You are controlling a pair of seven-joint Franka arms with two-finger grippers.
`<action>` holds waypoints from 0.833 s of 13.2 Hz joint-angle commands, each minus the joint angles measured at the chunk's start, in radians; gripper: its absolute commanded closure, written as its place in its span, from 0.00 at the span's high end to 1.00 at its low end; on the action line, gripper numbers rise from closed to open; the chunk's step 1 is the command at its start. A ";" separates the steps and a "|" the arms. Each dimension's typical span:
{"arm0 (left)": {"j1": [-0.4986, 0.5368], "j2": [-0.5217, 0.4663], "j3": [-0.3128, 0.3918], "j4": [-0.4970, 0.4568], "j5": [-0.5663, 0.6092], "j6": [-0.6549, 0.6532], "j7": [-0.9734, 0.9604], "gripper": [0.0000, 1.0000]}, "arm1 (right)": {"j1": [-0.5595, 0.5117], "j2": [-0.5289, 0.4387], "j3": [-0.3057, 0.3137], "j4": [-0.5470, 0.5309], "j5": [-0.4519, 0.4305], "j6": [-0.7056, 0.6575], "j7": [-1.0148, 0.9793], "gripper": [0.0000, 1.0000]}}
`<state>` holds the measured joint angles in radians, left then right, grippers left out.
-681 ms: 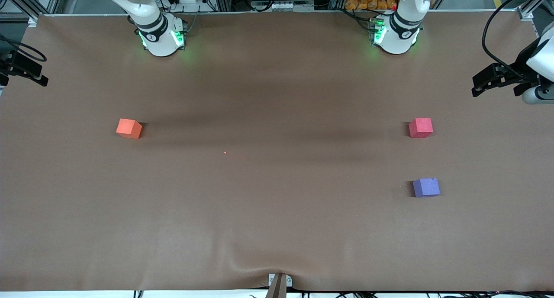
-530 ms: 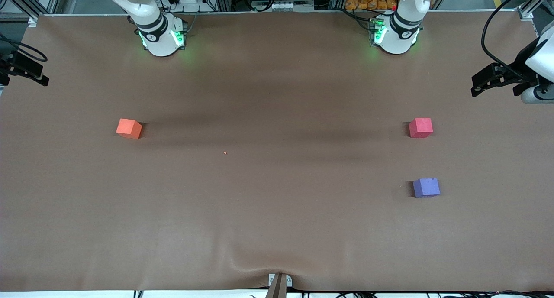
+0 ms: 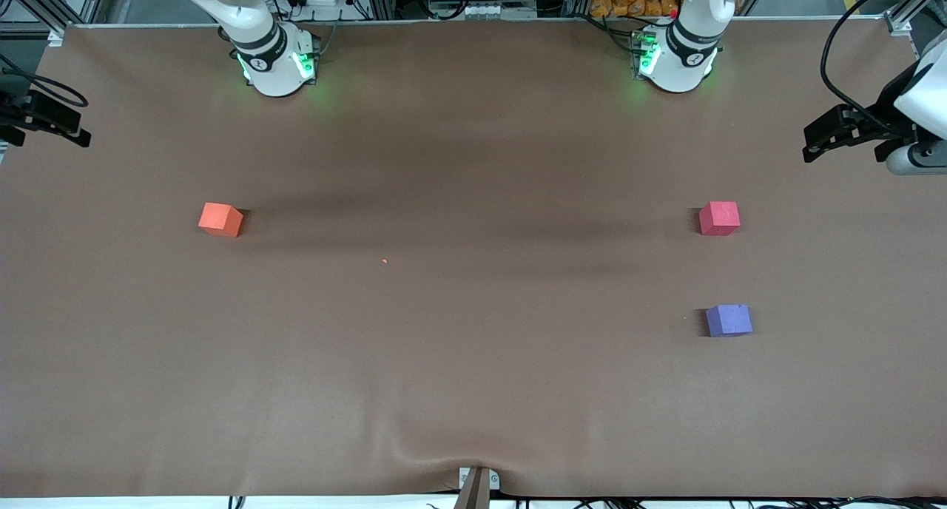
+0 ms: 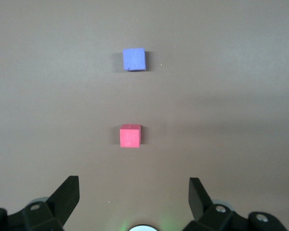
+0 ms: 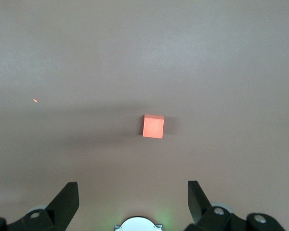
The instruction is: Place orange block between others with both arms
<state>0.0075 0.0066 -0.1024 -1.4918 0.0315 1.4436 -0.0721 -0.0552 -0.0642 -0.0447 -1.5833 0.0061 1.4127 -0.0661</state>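
Cubes apart on the brown table [image 3: 473, 390], both grippers spread wide and empty.
Purple cube [image 3: 729, 320] sits nearest the front camera, pinkish-red cube [image 3: 719, 218] farther; orange block [image 3: 220, 219] lies well apart from the pinkish-red cube, toward the right arm's end. Left gripper [image 4: 134, 195] and right gripper [image 5: 133, 195] hang high over the table.

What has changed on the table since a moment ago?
Only slight arm drift: the left hand and the right hand, both open and empty, edged inward over the table's ends. The orange block, the pinkish-red cube and the purple cube stayed put.
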 commanded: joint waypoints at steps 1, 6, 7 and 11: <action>0.003 0.006 -0.003 0.013 -0.016 -0.023 0.000 1.00 | -0.012 -0.020 0.005 -0.066 -0.018 0.002 0.008 1.00; 0.006 0.006 -0.003 0.005 -0.016 -0.023 -0.002 1.00 | -0.028 -0.014 0.005 -0.168 -0.018 0.043 0.008 1.00; 0.006 0.006 -0.003 0.005 -0.016 -0.022 -0.002 1.00 | -0.037 -0.014 0.005 -0.208 -0.018 0.067 0.008 1.00; 0.009 0.007 -0.003 0.001 -0.016 -0.015 0.008 1.00 | -0.049 -0.012 0.005 -0.342 -0.020 0.173 0.006 1.00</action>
<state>0.0087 0.0108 -0.1020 -1.4961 0.0314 1.4349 -0.0721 -0.0813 -0.0571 -0.0538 -1.8542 0.0023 1.5361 -0.0661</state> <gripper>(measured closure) 0.000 0.000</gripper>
